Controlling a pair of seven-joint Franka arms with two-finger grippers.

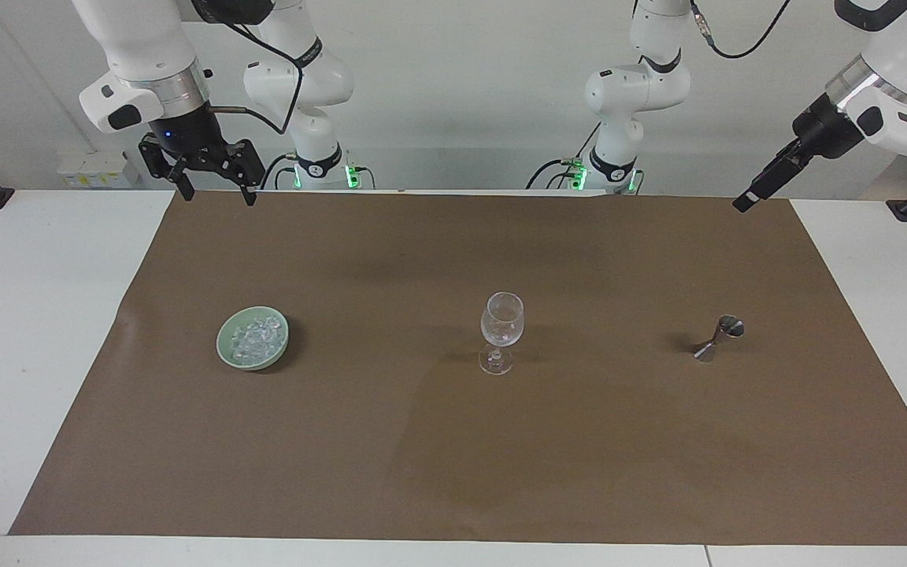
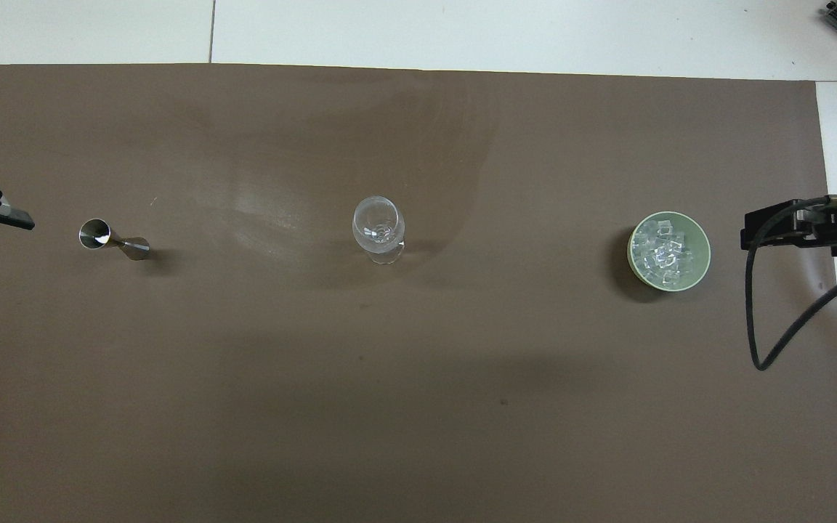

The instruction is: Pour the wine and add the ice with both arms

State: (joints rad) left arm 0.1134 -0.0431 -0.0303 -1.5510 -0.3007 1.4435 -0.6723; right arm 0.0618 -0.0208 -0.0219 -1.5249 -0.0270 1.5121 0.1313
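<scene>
The ice (image 1: 257,339) is heaped in a green bowl (image 1: 230,353) set on the brown mat (image 1: 453,457) toward the right arm's end of the table (image 1: 28,315), about midway between the mat's edge nearest the robots and its edge farthest from them. An empty wine glass (image 1: 501,331) is stood upright near the mat's middle. A steel jigger (image 1: 719,338) stands upright toward the left arm's end, in line with the glass and bowl. The right gripper (image 1: 213,193) is held in the air over the mat's end nearest its own base, its fingers spread wide and holding nothing. The left gripper (image 1: 746,201) is raised over the mat at the left arm's end, turned edge-on, with its fingers apart and nothing between them.
</scene>
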